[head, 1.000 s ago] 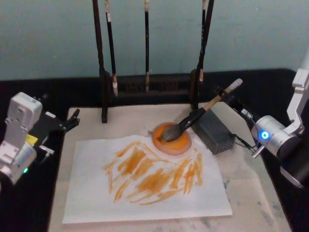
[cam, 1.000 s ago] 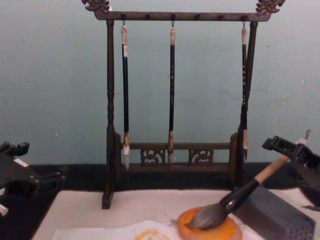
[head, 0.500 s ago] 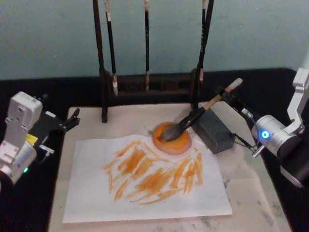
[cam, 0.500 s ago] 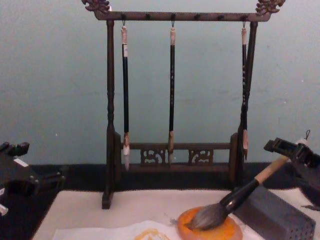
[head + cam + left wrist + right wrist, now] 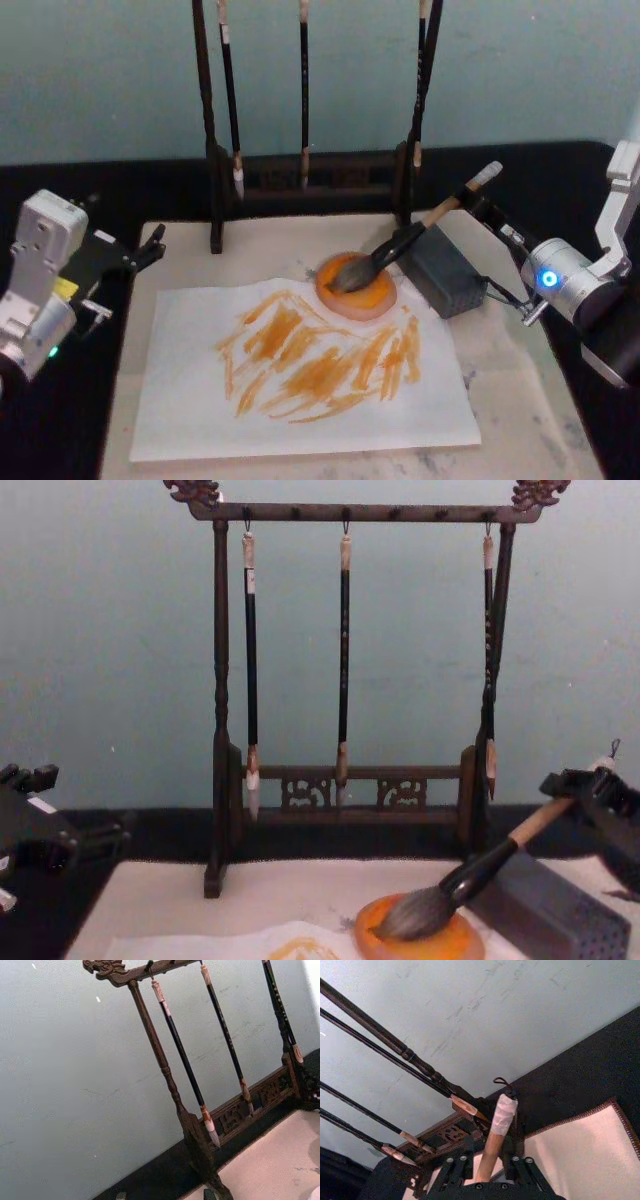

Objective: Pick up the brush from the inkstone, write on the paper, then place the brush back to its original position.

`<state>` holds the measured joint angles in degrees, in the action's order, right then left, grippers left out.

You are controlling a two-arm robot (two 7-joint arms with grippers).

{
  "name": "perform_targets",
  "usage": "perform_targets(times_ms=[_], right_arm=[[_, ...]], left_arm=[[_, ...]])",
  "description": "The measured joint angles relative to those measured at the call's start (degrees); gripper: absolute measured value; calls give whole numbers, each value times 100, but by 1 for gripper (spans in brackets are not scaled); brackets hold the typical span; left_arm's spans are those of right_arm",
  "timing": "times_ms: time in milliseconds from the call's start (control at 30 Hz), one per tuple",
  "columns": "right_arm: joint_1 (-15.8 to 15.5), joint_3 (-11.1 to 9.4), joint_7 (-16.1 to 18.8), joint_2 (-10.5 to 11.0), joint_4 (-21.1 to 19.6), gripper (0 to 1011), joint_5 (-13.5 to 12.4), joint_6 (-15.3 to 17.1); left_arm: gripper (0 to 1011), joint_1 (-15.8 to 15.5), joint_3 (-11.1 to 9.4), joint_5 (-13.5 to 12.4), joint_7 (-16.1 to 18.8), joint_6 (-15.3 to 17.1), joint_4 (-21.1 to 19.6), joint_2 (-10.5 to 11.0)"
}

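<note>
Evidently the pick-up step is in hand, judged from how things lie. The paper (image 5: 200,400) is covered w/ orange strokes. The brush (image 5: 400,245) is found lying w/ its bristles on the inkstone (image 5: 378,300), which sits at the sheet's 1 o'clock corner. From the dish the handle is slanted up toward 2 o'clock and is propped on the grey block (image 5: 450,275) just beside it.

The right gripper (image 5: 466,200) is placed round the handle's upper part, below the white cap. In the right wrist view its fingers (image 5: 520,1166) are seen either side of the wood, closing, so the brush is taken as being gripped, not let go. The left gripper (image 5: 150,245) is parked at the mat's (image 5: 520,400) 10 o'clock corner, well apart from the work.

Next, a clean lift of the right arm is called for, so the brush is raised up out of the dish. If a finger were dragged across the wood, the brush could be rolled off the block.
</note>
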<state>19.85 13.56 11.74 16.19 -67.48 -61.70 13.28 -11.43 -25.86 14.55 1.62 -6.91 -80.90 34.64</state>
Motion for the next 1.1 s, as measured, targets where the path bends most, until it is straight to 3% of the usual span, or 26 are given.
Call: perform_targets(times_ms=[167, 233, 800, 1100], right_arm=[[-1, 0, 0, -1, -3, 201, 0, 0], [0, 0, 1, -1, -5, 180, 0, 1], [-1, 1, -2, 0, -5, 178, 5, 1], [-21, 102, 105, 90, -253, 175, -109, -131]], left_arm=[[1001, 0, 0, 0, 0, 0, 0, 0], [1001, 0, 0, 0, 0, 0, 0, 0], [1001, 0, 0, 0, 0, 0, 0, 0], [1001, 0, 0, 0, 0, 0, 0, 0]])
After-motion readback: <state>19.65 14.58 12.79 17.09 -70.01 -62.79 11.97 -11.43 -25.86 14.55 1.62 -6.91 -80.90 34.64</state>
